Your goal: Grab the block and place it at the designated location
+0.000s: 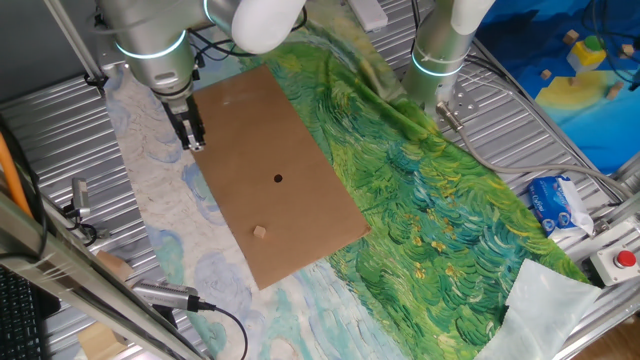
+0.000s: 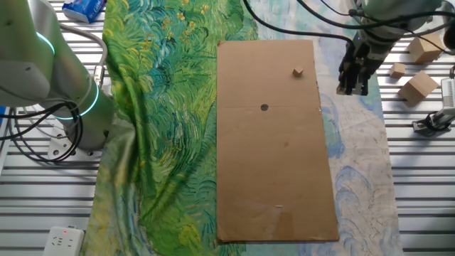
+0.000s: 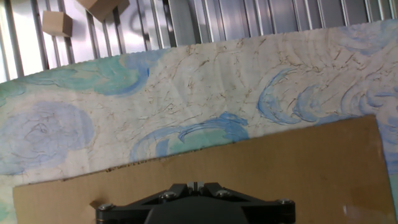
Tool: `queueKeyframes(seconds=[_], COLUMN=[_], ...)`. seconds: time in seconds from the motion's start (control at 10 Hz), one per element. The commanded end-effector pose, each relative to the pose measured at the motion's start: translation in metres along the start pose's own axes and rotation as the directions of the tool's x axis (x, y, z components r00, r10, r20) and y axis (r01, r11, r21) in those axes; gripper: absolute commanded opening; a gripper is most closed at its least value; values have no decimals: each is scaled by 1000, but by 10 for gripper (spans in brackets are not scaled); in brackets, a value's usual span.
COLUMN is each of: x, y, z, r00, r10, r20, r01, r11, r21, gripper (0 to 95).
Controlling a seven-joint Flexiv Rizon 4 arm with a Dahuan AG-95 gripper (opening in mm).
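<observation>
The block (image 1: 260, 232) is a tiny tan cube lying on the brown cardboard sheet (image 1: 300, 140) near its front end; it also shows in the other fixed view (image 2: 298, 72). The black dot (image 1: 278, 179) sits mid-sheet, and the other fixed view shows it too (image 2: 264, 108). My gripper (image 1: 192, 138) hangs above the sheet's far left edge, well away from the block, with its fingers together and nothing between them. In the other fixed view the gripper (image 2: 353, 80) is right of the block. In the hand view the gripper (image 3: 194, 185) shows closed over the cardboard edge; the block shows partly at the lower left, and the dot is out of that view.
A painted cloth (image 1: 440, 220) covers the table under the sheet. Several larger wooden blocks (image 2: 417, 85) lie on the ribbed metal beside the cloth and show in the hand view (image 3: 57, 23). A second arm's base (image 2: 78, 107) stands at the side. A tissue pack (image 1: 556, 205) and a red button (image 1: 625, 260) are at the right.
</observation>
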State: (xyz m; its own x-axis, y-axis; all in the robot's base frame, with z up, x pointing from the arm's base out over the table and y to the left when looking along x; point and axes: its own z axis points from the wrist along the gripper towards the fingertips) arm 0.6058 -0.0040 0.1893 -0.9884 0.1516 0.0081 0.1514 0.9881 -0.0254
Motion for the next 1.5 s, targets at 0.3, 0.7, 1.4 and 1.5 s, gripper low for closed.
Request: queueKeyframes(seconds=[0.3, 0.7, 1.4, 1.5], x=[-1, -1, -1, -1], y=[1, 1, 1, 1], z=[0, 0, 0, 0], r00=[995, 988, 982, 984], r10=[-95, -152, -187, -175], r20=[-30, -32, 1, 33], r01=[94, 149, 187, 177], r11=[995, 985, 979, 981], r21=[-33, -84, -84, -84], gripper=[0, 0, 0, 0])
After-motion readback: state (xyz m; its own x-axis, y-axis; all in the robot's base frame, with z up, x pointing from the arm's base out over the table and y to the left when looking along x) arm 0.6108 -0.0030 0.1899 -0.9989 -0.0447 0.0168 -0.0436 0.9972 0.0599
